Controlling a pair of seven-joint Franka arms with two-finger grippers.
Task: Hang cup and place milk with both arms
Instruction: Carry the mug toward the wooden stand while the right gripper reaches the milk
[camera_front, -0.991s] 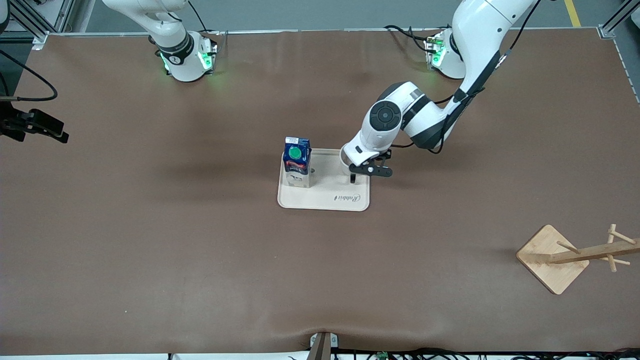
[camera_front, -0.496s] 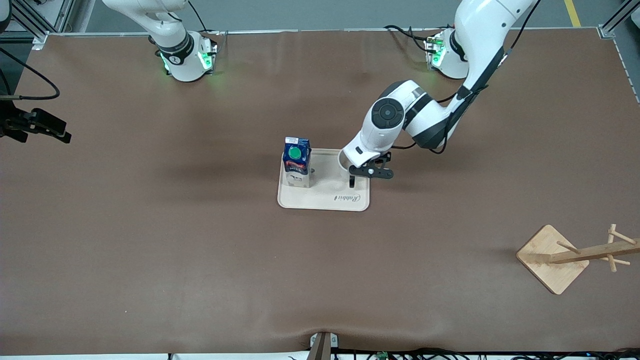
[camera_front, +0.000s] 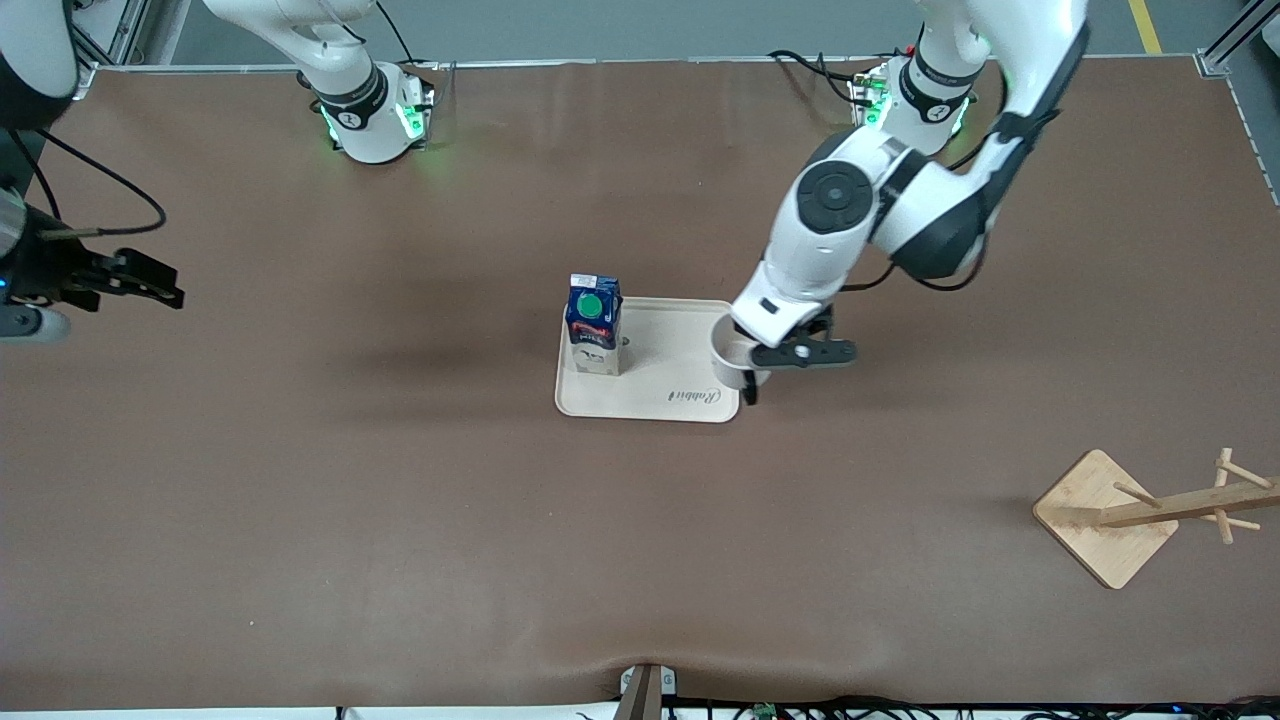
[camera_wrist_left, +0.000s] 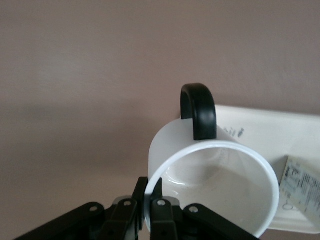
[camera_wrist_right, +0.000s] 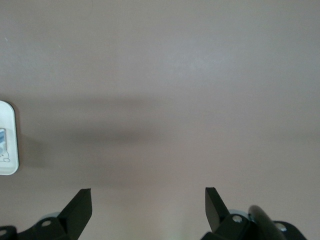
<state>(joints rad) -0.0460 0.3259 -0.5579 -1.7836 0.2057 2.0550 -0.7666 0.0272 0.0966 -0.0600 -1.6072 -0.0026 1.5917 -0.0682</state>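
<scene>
- My left gripper (camera_front: 748, 368) is pinched on the rim of the cup (camera_front: 729, 362); in the left wrist view the two fingers (camera_wrist_left: 159, 220) sit one inside and one outside the white wall, with the cup (camera_wrist_left: 212, 185) tilted and its black handle (camera_wrist_left: 199, 110) pointing away from the gripper.
- From the front camera the cup hangs clear of the surface, over the corner of the tray (camera_front: 648, 405) that lies toward the left arm's end of the bench and nearer the front edge.
- The milk (camera_front: 593, 325) stands upright on the tray, at the tray's edge toward the right arm's end — green cap up, well apart from the cup.
- The tray sits near the middle of the bench.
- My right gripper (camera_front: 140, 281) hovers over the bench edge at the right arm's end, its fingers (camera_wrist_right: 80, 207) spread apart with nothing between them — that arm is moving in over the bench.
- In the right wrist view I see only bare brown bench (camera_wrist_right: 165, 90) under it and a sliver of the tray (camera_wrist_right: 7, 145) at the frame's edge.
- The wooden rack (camera_front: 1150, 510) stands near the bench's front corner at the left arm's end, well apart from the tray.
</scene>
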